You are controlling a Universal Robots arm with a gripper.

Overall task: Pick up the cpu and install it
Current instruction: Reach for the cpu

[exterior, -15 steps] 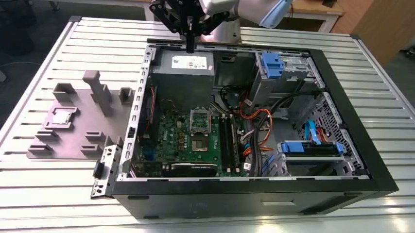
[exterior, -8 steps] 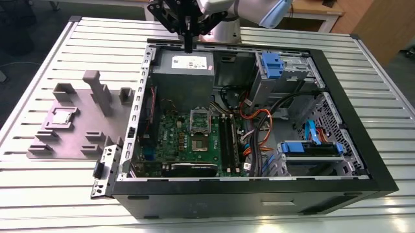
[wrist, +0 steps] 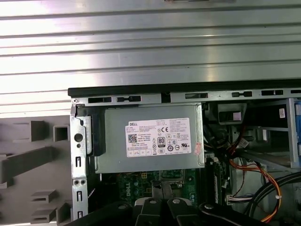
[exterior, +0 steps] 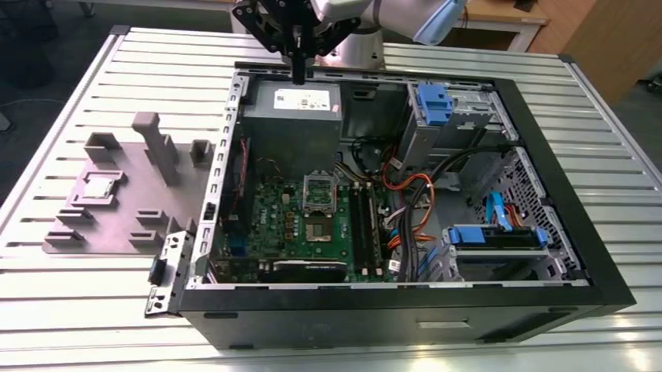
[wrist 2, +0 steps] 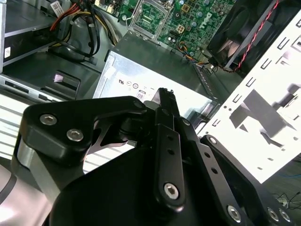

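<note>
Currently, end effector (exterior: 300,77) pressed together above the grey box (exterior: 293,128), cpu (exterior: 98,188) resting on the fixture plate (exterior: 114,226)

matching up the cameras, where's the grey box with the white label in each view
exterior view: grey box at the case's far end, beyond the green motherboard.
second wrist view: grey box bordering the green motherboard.
first wrist view: grey box between the case rim and the green motherboard.
shared landmark: the green motherboard.
</note>
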